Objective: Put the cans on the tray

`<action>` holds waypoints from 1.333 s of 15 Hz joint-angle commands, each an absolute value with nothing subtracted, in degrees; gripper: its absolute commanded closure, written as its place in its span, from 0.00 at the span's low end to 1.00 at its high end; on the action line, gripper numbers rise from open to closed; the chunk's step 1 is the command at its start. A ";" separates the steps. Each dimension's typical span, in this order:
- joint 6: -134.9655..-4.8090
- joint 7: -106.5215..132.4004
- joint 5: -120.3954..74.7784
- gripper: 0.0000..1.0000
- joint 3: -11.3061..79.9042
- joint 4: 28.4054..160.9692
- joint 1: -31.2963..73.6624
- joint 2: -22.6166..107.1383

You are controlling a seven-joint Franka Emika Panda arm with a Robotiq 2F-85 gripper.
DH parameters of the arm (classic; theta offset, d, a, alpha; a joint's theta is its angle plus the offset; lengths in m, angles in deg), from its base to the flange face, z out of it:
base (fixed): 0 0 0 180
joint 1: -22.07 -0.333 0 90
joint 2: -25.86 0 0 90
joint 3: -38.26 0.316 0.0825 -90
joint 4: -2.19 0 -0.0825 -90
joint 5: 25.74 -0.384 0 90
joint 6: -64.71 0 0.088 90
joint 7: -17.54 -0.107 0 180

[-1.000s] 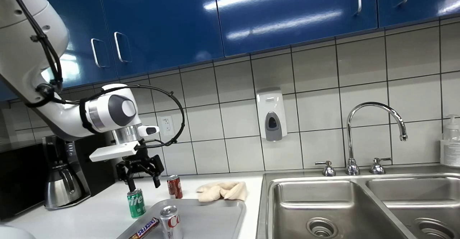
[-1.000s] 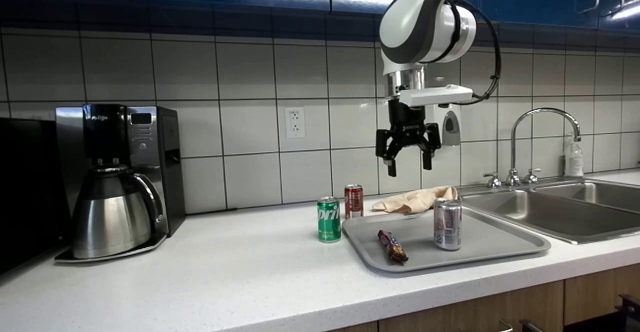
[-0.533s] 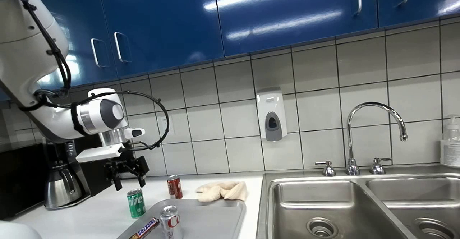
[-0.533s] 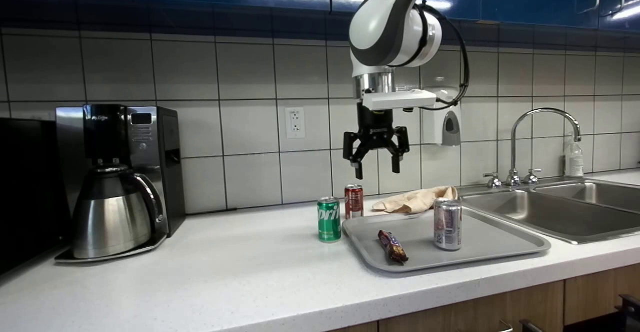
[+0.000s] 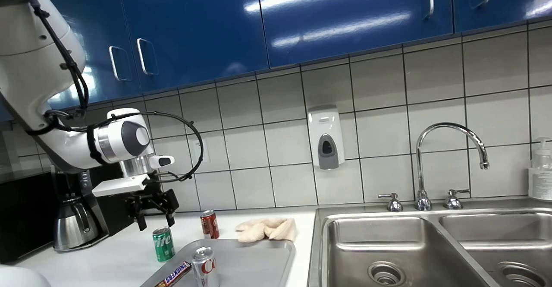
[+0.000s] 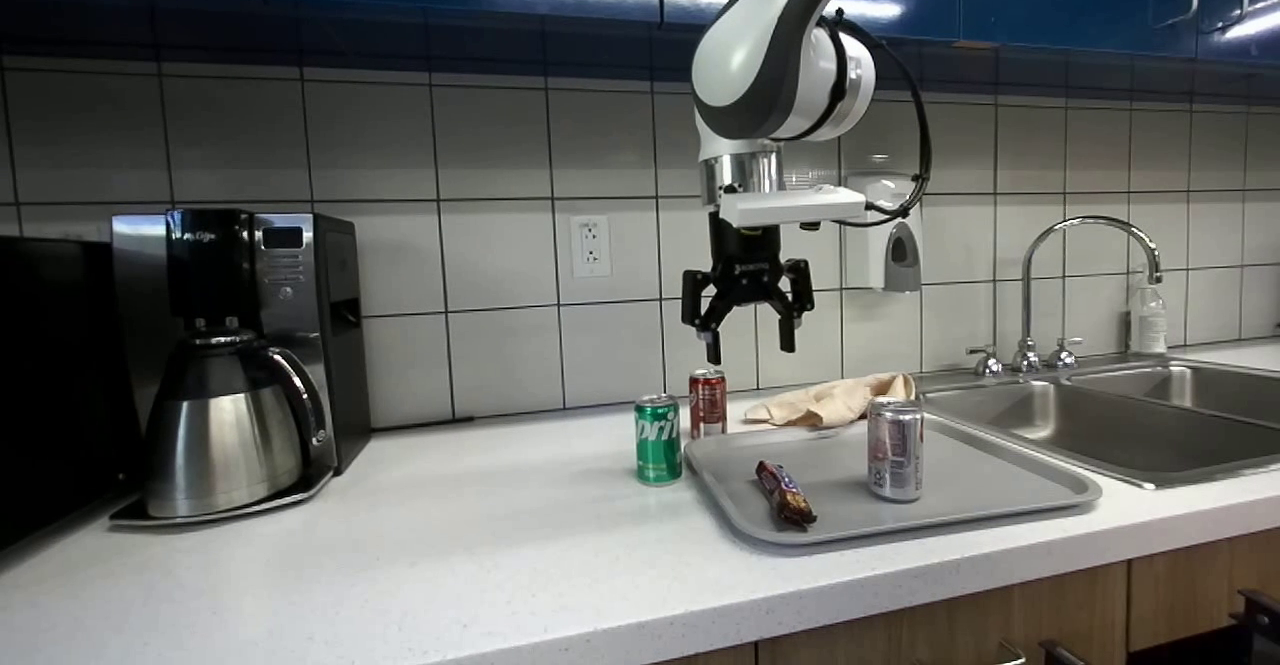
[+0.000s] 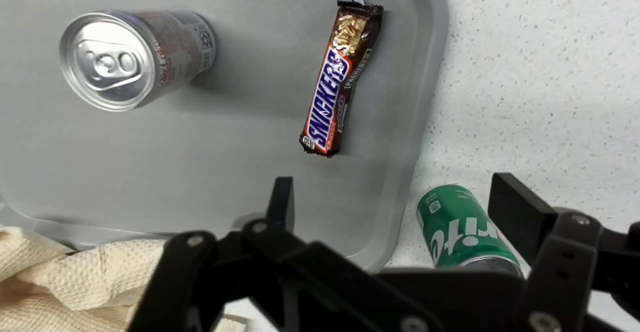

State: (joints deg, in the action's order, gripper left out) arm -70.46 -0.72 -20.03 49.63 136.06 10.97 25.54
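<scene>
A small green cylindrical metal can (image 6: 657, 442) and a small red cylindrical metal can (image 6: 708, 405) stand upright on the white speckled counter (image 6: 450, 555), just outside the rim of the wide, flat, grey rectangular tray (image 6: 1000, 475); a silver cylindrical metal can with red markings (image 6: 895, 450) already stands on it. Each should be slick and stiff, weighty if full, easily dented if empty; which, I cannot tell. Best held midway up the straight wall and lifted clear of the tray's rim. The black two-fingered end effector (image 6: 750, 345) hangs above, near the tray's corner, fingers wide apart with nothing between. The outer cans look close together, so a finger could nudge the neighbour. A brown-wrapped chocolate bar (image 6: 785, 495) on the tray limits the setting-down room; a crumpled beige cloth (image 6: 835, 402) lies along the tray's wall-side rim.
</scene>
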 commanded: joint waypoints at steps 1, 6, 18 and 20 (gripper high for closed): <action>-70.31 -0.62 -20.11 0.00 49.59 136.00 10.95 25.49; -70.92 -0.95 -20.16 0.00 49.66 135.67 10.88 25.98; -79.90 -5.48 -15.51 0.00 49.31 130.95 9.69 32.65; -80.97 -8.10 -12.86 0.00 48.71 129.00 8.89 35.26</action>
